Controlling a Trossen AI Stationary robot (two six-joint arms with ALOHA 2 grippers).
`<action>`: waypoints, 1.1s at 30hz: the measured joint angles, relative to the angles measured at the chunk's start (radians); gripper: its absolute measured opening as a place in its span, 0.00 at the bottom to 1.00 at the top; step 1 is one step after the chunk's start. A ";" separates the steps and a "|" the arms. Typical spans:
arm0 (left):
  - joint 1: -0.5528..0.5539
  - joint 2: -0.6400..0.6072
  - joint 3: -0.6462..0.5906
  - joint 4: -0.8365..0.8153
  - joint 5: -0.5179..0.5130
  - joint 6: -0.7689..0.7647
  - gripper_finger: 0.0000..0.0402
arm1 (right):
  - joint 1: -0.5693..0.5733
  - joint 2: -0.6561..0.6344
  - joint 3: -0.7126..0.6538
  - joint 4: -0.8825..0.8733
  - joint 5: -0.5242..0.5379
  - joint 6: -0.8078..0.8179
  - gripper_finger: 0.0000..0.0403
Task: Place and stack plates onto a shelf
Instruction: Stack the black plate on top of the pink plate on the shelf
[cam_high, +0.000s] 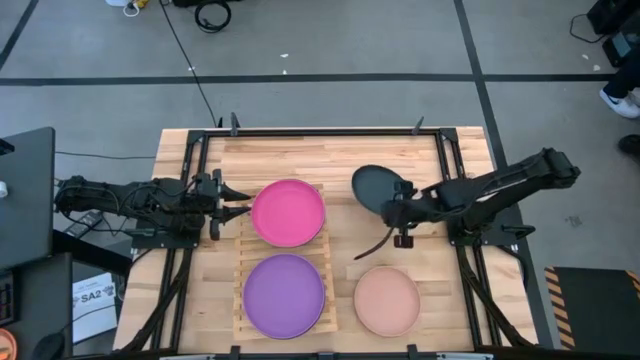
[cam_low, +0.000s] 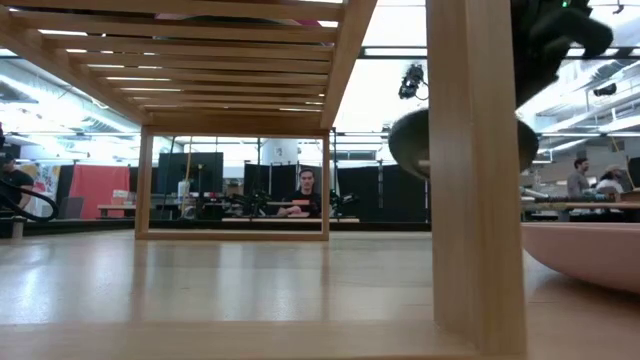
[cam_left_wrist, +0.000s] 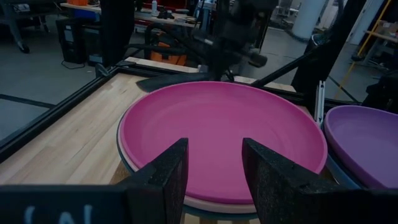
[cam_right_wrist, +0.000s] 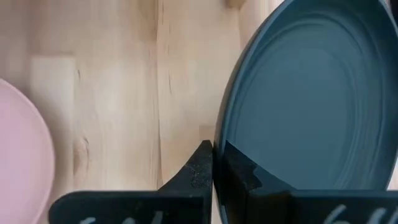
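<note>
A magenta plate (cam_high: 288, 212) lies on the far half of the slatted wooden shelf (cam_high: 240, 262), with other plates' rims showing under it in the left wrist view. A purple plate (cam_high: 285, 295) lies on the near half. A salmon plate (cam_high: 387, 300) rests flat on the table, right of the shelf. My left gripper (cam_high: 240, 207) is open, level, just left of the magenta plate (cam_left_wrist: 217, 134). My right gripper (cam_high: 400, 205) is shut on the dark grey plate (cam_high: 376, 185), right of the shelf's far end. My right gripper pinches the dark grey plate's rim (cam_right_wrist: 219, 134) between its two fingers, one finger (cam_right_wrist: 194, 171) on each face. In the high view the fingers come from the table's right. The plate (cam_low: 410, 140) is tilted and lifted clear of the table.
The shelf stands on wooden legs (cam_low: 478, 180), open underneath. A black metal frame (cam_high: 330, 130) runs around the tabletop. Bare planks (cam_high: 360, 255) show between the salmon plate and the held plate. People sit in the room beyond (cam_low: 305, 195).
</note>
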 joint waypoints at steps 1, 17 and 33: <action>0.000 0.000 0.000 0.000 0.000 0.000 0.39 | 0.000 -0.017 0.000 0.001 0.000 0.000 0.05; 0.000 0.000 0.000 0.000 0.000 0.000 0.39 | 0.000 -0.169 0.000 0.113 0.054 -0.057 0.05; 0.000 0.000 0.000 0.000 0.000 0.000 0.39 | 0.000 -0.139 0.198 0.201 0.053 -0.270 0.05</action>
